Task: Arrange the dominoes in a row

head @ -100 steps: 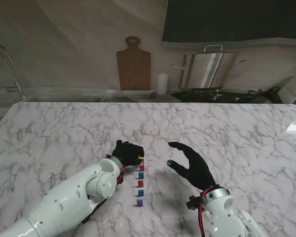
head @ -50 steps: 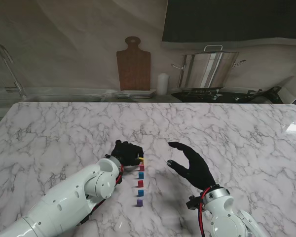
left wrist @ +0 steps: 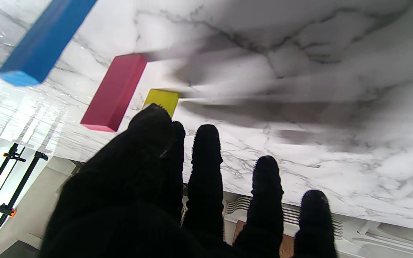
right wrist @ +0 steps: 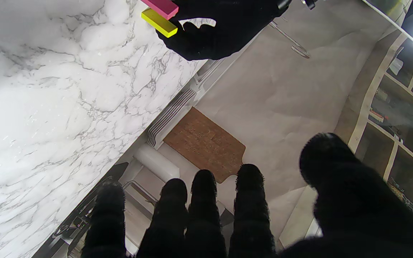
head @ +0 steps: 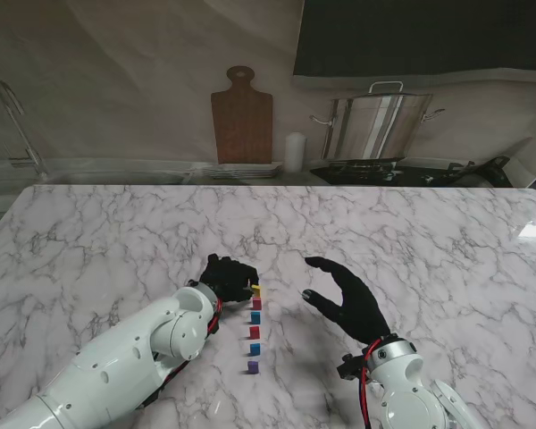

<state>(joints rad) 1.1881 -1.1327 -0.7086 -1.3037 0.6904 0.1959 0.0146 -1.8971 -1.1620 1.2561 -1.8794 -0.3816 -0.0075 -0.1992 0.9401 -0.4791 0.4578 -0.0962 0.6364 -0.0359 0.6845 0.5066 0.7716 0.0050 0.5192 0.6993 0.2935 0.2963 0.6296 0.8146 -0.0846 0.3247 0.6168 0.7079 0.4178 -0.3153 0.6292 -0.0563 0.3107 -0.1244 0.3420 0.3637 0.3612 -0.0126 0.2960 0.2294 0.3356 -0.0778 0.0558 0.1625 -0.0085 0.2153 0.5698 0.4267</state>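
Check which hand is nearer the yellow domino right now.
Left. The left hand sits right beside the yellow domino, fingertips at it; whether they touch is unclear. The right hand hovers open, well off to the domino's right, clear of the row.

The table is glossy white marble with grey veins. Both hands wear matt black fuzzy cloth over the fingers. The arm shells look like smooth glossy white plastic. The pot is shiny metal, the cutting board brown wood.

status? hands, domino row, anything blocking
Left hand partly open beside yellow domino, far end of row. Right hand open, hovering right of row. Six dominoes lined up; nothing blocking.
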